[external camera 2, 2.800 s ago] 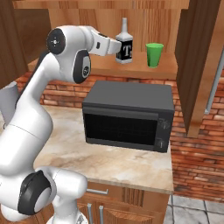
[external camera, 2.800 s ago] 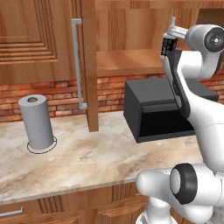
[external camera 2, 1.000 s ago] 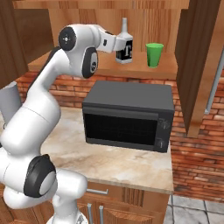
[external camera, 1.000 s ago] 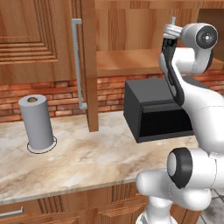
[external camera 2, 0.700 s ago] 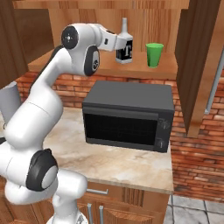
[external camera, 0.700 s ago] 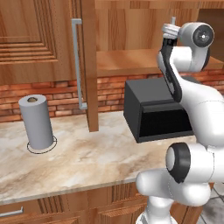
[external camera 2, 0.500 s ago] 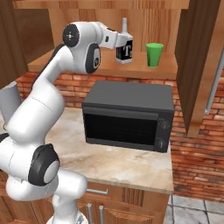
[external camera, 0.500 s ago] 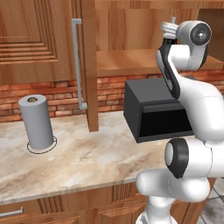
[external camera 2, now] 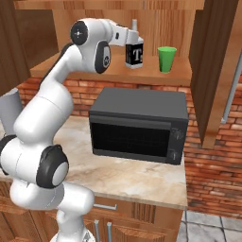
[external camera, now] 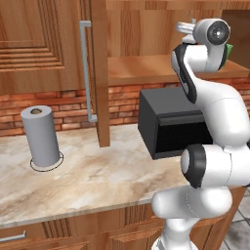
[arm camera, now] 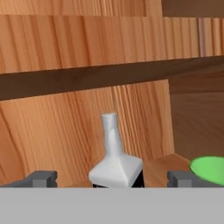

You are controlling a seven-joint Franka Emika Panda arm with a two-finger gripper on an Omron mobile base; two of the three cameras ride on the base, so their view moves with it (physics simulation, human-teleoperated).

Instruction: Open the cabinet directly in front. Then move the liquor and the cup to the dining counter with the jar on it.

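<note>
The cabinet [external camera 2: 213, 71] stands open, its doors swung out to both sides. On its shelf [external camera 2: 156, 73] the liquor [external camera 2: 134, 51], a dark bottle with a pale neck, stands upright. The green cup [external camera 2: 166, 59] is just right of it. My gripper [external camera 2: 128, 43] reaches in from the left at the bottle's height. In the hand view the gripper [arm camera: 111, 178] is open, with one fingertip on each side of the liquor [arm camera: 114, 162] and gaps between them. The cup [arm camera: 210, 169] shows at the right edge. The dining counter and the jar are out of view.
A black microwave [external camera 2: 134, 130] sits on the marble worktop [external camera: 97, 176] right under the shelf. A grey paper-towel roll [external camera: 41, 136] stands at the left. The open left door [external camera: 100, 73] with its silver handle [external camera: 86, 73] juts out over the worktop.
The hand has risen a little and closed in on the liquor, with the arm's upper joint swinging towards the shelf. Bottle and cup have not moved.
</note>
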